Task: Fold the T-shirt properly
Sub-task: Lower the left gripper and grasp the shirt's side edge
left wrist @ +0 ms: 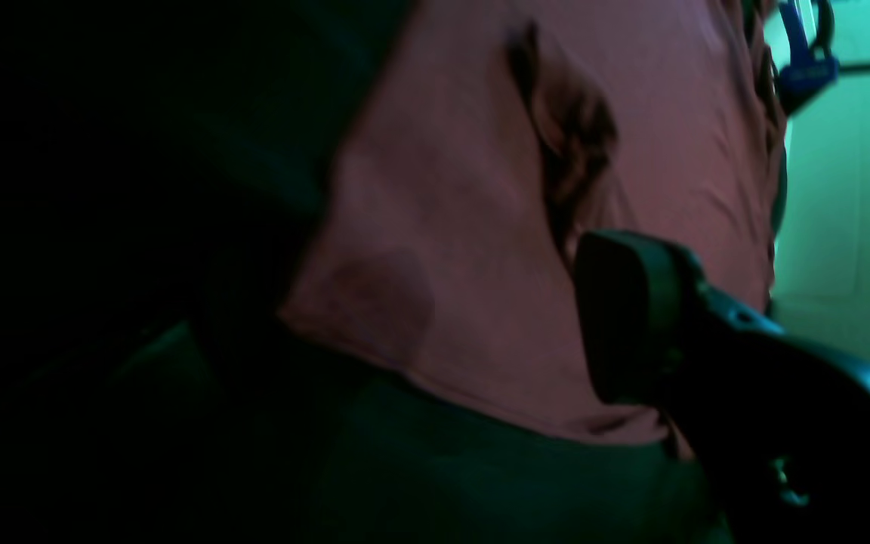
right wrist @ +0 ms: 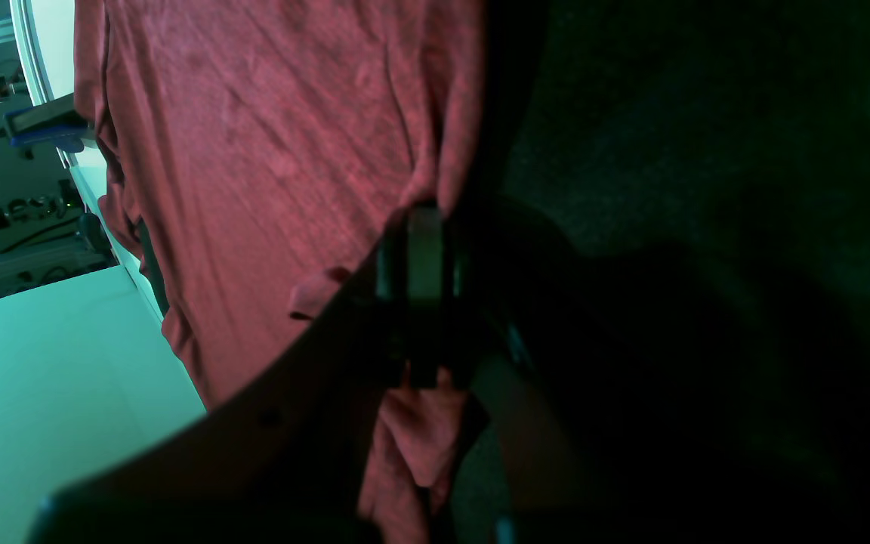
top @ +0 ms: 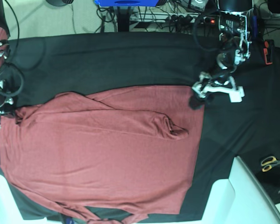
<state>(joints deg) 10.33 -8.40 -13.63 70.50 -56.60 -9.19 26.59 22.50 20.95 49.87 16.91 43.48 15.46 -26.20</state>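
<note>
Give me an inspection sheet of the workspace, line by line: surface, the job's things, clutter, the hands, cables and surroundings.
Surface: black tablecloth covers the table; a white panel sits at the near corner.
Job's things: maroon T-shirt lies spread flat, one long sleeve folded across the chest; cloth wrinkled at the edges.
Clutter: scissors with yellow handles, off the cloth beside the panel.
Hands: left hand open over the shirt's far corner, nothing held; right hand shut on the T-shirt edge.
Cables: a tangle along the far table edge; looped cable by the right arm.
Surroundings: blue object past the far edge; pale floor.
</note>
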